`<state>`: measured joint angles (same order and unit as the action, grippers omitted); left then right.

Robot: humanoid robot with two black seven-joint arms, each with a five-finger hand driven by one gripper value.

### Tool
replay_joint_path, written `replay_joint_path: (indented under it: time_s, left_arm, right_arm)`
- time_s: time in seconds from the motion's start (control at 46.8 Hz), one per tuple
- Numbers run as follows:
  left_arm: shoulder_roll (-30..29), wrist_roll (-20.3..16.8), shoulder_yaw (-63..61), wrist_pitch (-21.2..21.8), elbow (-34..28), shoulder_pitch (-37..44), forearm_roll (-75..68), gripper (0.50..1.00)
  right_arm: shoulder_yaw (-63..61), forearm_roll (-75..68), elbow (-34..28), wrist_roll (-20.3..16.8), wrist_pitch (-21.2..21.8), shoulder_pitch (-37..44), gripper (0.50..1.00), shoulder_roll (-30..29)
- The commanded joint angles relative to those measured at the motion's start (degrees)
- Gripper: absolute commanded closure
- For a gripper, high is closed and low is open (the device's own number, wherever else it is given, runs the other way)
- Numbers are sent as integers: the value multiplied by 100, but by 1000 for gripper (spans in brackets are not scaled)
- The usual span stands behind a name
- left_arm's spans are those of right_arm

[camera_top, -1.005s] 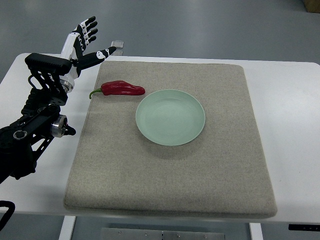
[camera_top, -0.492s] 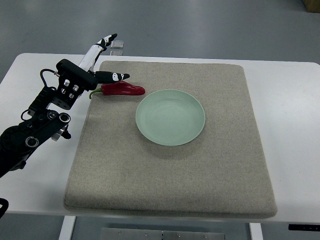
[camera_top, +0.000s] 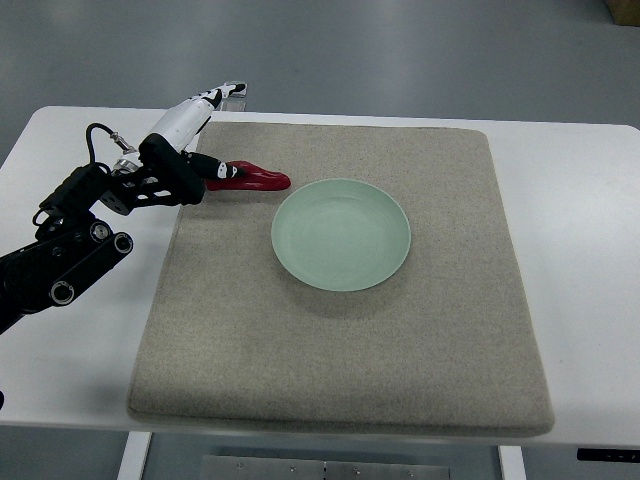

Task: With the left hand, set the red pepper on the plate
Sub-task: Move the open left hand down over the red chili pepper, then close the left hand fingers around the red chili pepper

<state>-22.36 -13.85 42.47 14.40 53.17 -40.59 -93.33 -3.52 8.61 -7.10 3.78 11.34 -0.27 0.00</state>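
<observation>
I have the left hand [camera_top: 195,150] in the upper left of the frame, its arm coming in from the left edge and reaching over the corner of the grey felt mat [camera_top: 340,380]. The hand sits right over the stem end of the red pepper [camera_top: 250,178], covering the stalk, so only the red body shows, pointing right toward the plate. White fingers [camera_top: 205,98] stretch away toward the top of the frame and a dark digit reaches over the pepper's far side. The hand has not closed on the pepper and is merely over it.

The pepper lies flat on the mat, just beside the upper-left rim of the pale green plate [camera_top: 385,265], not touching it. The plate is empty and sits near the mat's centre. I judge that approaching from the stem side keeps the short path to the plate open. The mat should stop the pepper skidding on the white surface [camera_top: 580,250] if the grip slips.

The right arm is out of view.
</observation>
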Motion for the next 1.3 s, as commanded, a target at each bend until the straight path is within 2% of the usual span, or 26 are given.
replay_joint_path:
  time_s: [0.0,0.192,0.492,0.684,1.09,1.283]
  left_arm:
    - [-111,5,-1,-191,-8,-45,-211,525]
    - [-164,14,-1,-517,-8,-63,-396,525]
    - [-243,23,-107,-596,-43,-81,-809,534]
    - [-243,199,-212,-596,-87,-90,-809,574]
    - [-199,216,-476,-587,-87,-151,-792,699]
    - [-181,216,-494,-596,-87,-177,-800,714]
  right_arm:
    - [0,0,7,0,0,0,568,0]
    - [0,0,7,0,0,0,568,0]
    - [0,0,7,0,0,0,568,0]
    - [0,0,-2,0,0,0,568,0]
    - [0,0,-2,0,0,0,568,0]
    - [0,0,-2,0,0,0,568,0]
